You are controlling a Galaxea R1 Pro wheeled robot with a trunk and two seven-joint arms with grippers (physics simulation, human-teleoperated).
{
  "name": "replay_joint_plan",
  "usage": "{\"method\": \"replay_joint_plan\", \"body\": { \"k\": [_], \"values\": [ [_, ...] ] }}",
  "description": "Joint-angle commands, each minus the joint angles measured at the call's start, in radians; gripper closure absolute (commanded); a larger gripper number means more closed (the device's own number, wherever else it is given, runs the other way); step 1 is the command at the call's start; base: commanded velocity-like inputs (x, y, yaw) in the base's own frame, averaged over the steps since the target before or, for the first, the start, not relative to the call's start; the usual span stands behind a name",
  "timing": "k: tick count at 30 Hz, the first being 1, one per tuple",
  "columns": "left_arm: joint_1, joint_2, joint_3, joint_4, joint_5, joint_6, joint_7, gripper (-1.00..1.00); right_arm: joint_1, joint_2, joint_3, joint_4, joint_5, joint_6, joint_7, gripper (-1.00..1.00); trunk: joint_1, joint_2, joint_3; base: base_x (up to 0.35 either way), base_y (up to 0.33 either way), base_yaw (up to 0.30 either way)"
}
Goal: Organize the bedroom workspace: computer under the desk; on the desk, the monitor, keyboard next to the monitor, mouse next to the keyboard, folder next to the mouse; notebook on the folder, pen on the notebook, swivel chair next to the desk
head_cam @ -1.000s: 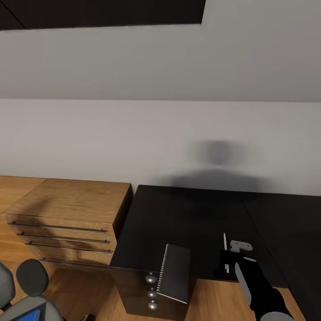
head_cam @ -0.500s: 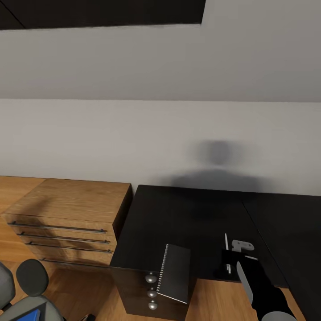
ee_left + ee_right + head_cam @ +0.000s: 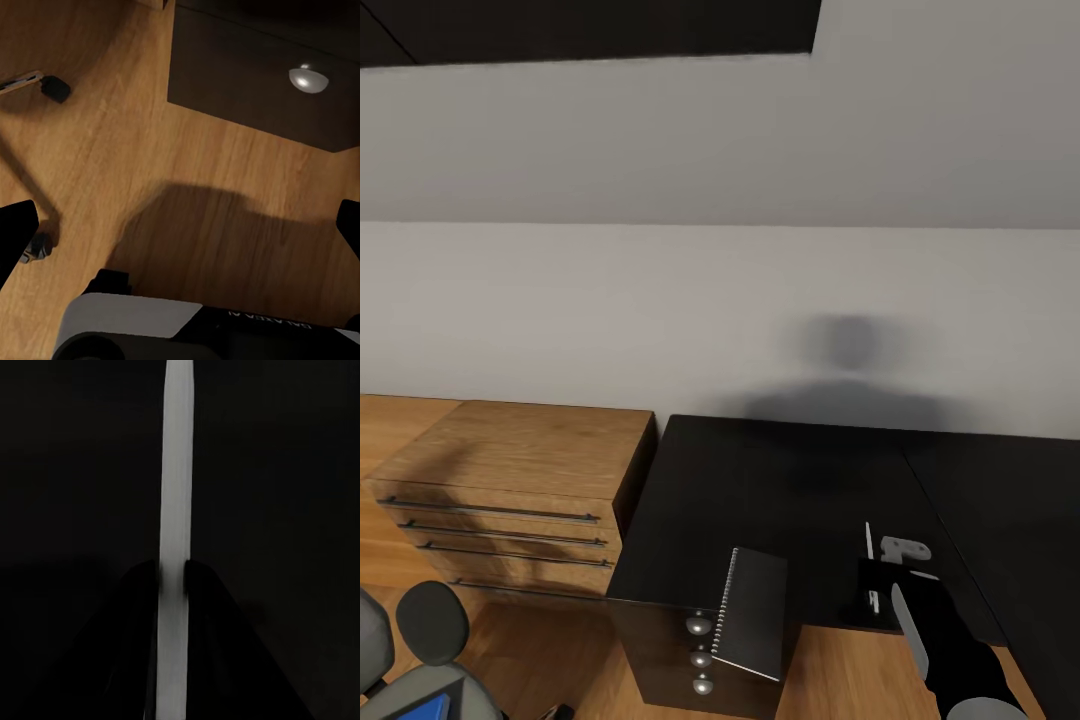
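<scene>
The pen (image 3: 177,510) is pinched between the 2 fingers of your right gripper (image 3: 872,590), lying flat just above the black worktop (image 3: 780,490) near its front edge. The notebook (image 3: 752,612) (spiral-bound) overhangs that front edge above the drawer knobs. Your left gripper (image 3: 180,240) hangs spread wide and empty over the wooden floor (image 3: 112,150).
</scene>
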Motion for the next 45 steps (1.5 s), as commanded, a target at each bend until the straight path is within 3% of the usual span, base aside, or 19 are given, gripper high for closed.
{"method": "replay_joint_plan", "body": {
  "k": [1, 23, 24, 45],
  "values": [
    [-0.001, 0.001, -0.008, 0.000, 0.010, -0.005, 0.008, -1.00, -0.001, 0.000, 0.000, -0.001, 0.003, 0.006, 0.000, 1.00, 0.000, -0.001, -0.001, 0.000, 0.000, 0.000],
    [-0.001, 0.001, -0.008, -0.001, 0.010, -0.005, 0.005, -1.00, -0.001, 0.000, 0.001, -0.002, 0.003, 0.006, 0.000, 1.00, 0.000, -0.001, -0.001, 0.000, 0.000, 0.000],
    [-0.001, 0.001, -0.008, -0.001, 0.010, -0.005, 0.005, -1.00, -0.001, 0.000, 0.001, -0.002, 0.003, 0.006, 0.000, -1.00, 0.000, -0.001, -0.001, 0.000, 0.000, 0.000],
    [-0.001, 0.002, -0.006, -0.001, 0.011, -0.005, 0.003, -1.00, -0.001, 0.002, 0.001, -0.002, 0.001, 0.006, 0.000, -1.00, 0.000, -0.001, -0.001, 0.000, 0.000, 0.000]
  ]
}}
